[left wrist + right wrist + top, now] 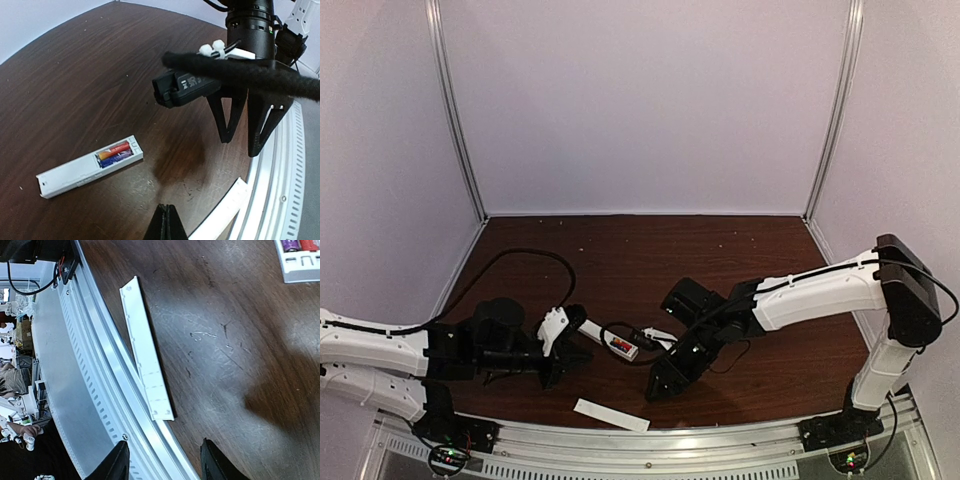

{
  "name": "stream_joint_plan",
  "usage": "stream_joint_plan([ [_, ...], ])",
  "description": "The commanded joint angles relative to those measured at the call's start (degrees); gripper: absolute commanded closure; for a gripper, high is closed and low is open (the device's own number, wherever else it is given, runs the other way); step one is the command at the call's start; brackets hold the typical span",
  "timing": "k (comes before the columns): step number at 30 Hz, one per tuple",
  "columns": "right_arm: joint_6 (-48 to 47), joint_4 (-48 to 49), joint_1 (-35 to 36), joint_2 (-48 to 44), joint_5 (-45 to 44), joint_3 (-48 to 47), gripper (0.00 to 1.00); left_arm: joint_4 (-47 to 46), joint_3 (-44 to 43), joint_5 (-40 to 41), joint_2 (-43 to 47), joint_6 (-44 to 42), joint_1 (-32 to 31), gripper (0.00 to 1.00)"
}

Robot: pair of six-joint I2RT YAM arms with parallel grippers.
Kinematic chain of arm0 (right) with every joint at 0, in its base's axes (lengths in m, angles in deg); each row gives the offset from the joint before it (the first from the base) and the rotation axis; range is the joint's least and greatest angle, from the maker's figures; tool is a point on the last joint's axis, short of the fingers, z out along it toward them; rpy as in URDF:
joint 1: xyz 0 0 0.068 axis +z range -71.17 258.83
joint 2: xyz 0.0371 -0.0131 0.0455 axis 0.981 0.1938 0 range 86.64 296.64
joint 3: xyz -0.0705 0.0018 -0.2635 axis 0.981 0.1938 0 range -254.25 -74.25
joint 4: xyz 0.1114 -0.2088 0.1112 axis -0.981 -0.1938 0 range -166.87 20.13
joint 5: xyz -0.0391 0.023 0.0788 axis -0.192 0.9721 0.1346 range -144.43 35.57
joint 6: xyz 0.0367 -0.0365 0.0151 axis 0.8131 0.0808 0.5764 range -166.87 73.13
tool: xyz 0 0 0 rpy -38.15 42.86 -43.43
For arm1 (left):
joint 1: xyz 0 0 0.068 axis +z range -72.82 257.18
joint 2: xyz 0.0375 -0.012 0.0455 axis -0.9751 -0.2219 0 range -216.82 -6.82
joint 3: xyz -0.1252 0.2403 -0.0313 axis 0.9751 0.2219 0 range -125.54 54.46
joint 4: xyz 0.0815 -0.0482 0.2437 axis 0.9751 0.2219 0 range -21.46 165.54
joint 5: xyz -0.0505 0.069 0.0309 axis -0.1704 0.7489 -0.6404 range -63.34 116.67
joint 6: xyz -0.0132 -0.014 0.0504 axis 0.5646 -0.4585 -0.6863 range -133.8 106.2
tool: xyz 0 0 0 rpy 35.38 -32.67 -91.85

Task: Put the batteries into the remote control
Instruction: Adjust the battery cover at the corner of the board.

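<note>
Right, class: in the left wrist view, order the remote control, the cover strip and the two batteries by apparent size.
1. remote control
2. cover strip, though cut off by the frame and nearer, so unsure
3. red-orange battery and blue-purple battery, alike

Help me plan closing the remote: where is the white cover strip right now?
The cover strip lies flat at the table's near edge beside the metal rail, nearer than the remote; the right wrist view shows it just ahead of the right pincer.
</note>
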Motion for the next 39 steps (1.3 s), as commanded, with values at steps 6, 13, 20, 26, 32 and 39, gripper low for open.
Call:
stream_joint_plan([
  [6,10.71,16.24,3.14,0.53,1.32,6.64,0.50,-5.46,4.63,19.18,-3.55,25.02,-14.55,1.00],
  [13,15.50,21.50,4.31,1.35,-1.42,11.24,0.50,-8.61,8.33,23.59,-7.72,30.32,-19.43,1.00],
  [20,14.92,21.70,6.06,4.54,-1.53,10.42,0.50,-12.09,13.13,21.99,-8.23,32.23,-19.57,1.00],
  [26,14.94,22.25,6.94,7.02,-0.80,9.43,0.50,-13.98,14.55,20.51,-9.10,33.50,-20.90,1.00],
  [32,14.20,21.07,7.04,6.89,-0.63,10.02,0.51,-15.60,14.67,18.37,-13.04,34.21,-21.47,1.00],
  [39,13.49,20.26,7.22,7.02,1.41,10.15,0.51,-19.59,12.45,15.78,-21.90,35.18,-22.13,1.00],
])
